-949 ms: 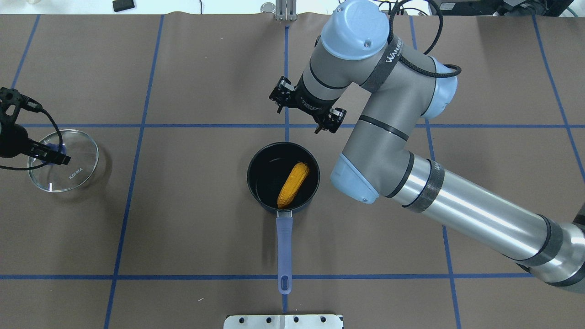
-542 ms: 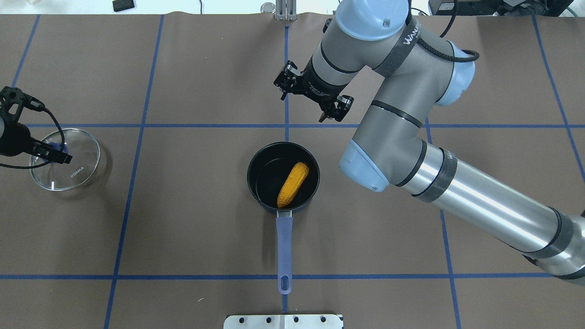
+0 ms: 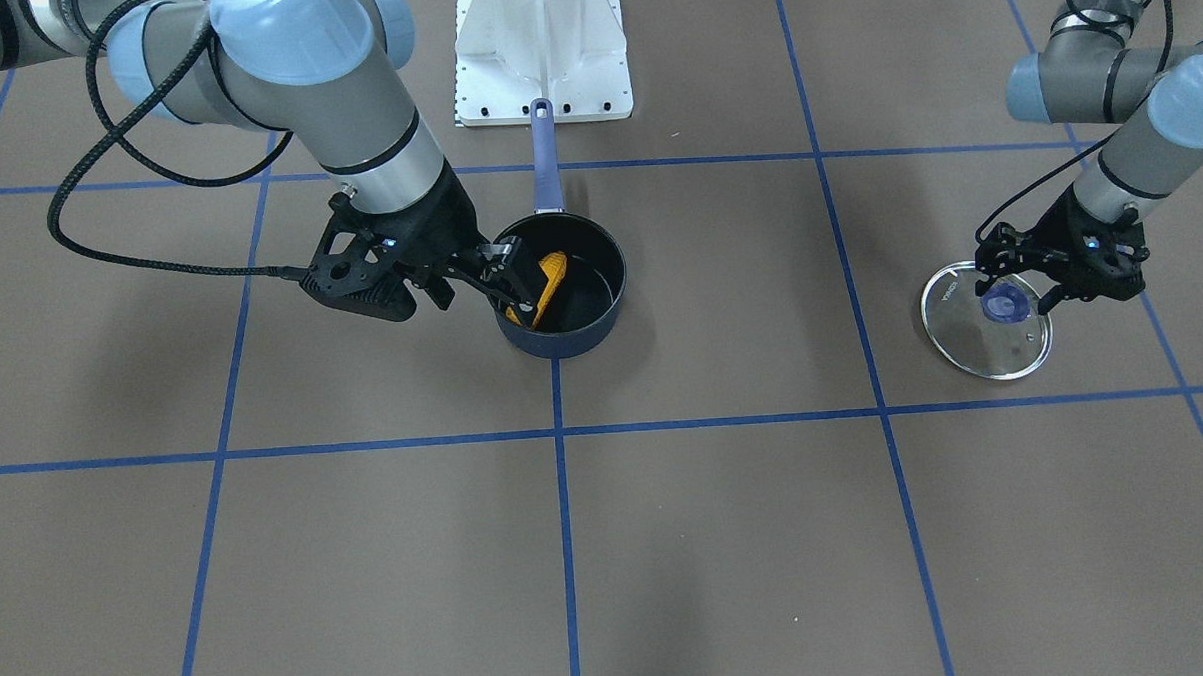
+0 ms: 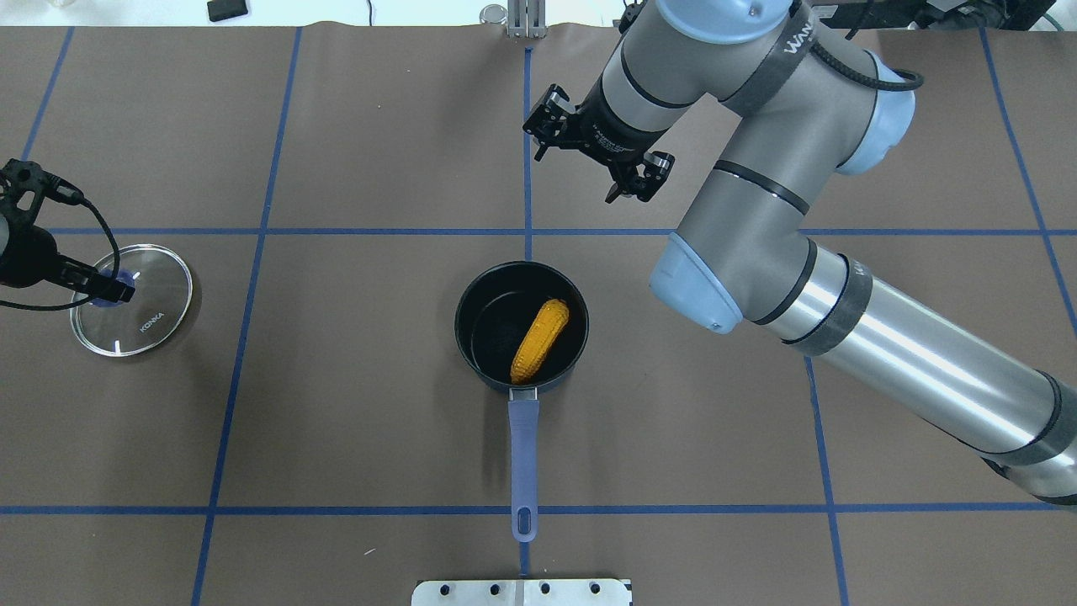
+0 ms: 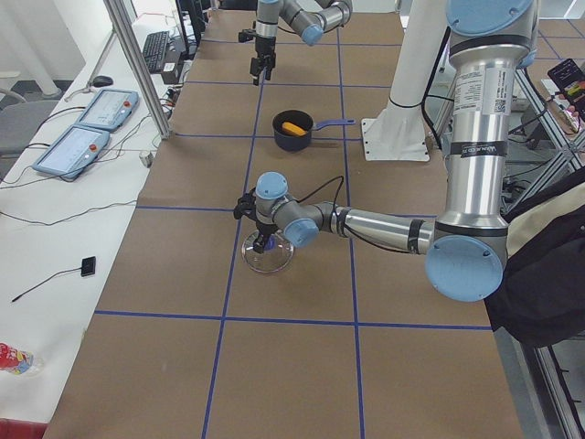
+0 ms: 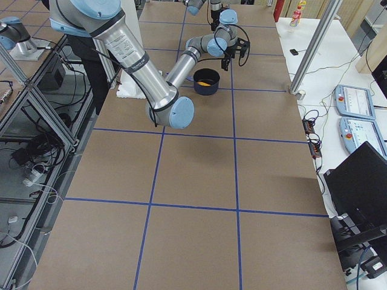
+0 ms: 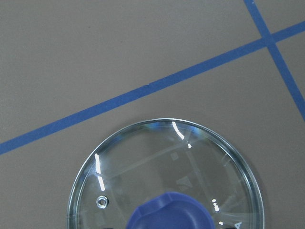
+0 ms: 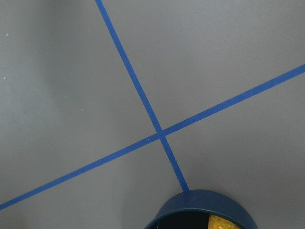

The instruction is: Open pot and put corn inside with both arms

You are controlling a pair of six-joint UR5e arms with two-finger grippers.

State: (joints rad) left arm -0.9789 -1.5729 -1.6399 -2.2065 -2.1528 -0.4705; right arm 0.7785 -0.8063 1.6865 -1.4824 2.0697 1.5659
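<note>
corn [image 4: 539, 340] in pot [image 4: 462, 316], right tool [image 4: 575, 178] spread, left tool [image 4: 114, 290] apparently gripping lid [image 4: 157, 313]

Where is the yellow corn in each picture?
Front-facing: the corn is left of centre, inside the pot.
Overhead: in the middle, inside the pot.
Exterior left: top centre, small and far away.
Exterior right: top centre, in the pot.
Left wrist: not in it.
Right wrist: a yellow bit at the bottom edge.
Shared landmark: the dark pot around it.

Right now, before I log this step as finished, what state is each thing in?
pot: open, upright, corn inside.
corn: lying in the pot.
glass lid: off the pot, resting on the table.
left hand: at the lid's knob, grip unclear.
right hand: open, empty, away from the pot.
</note>
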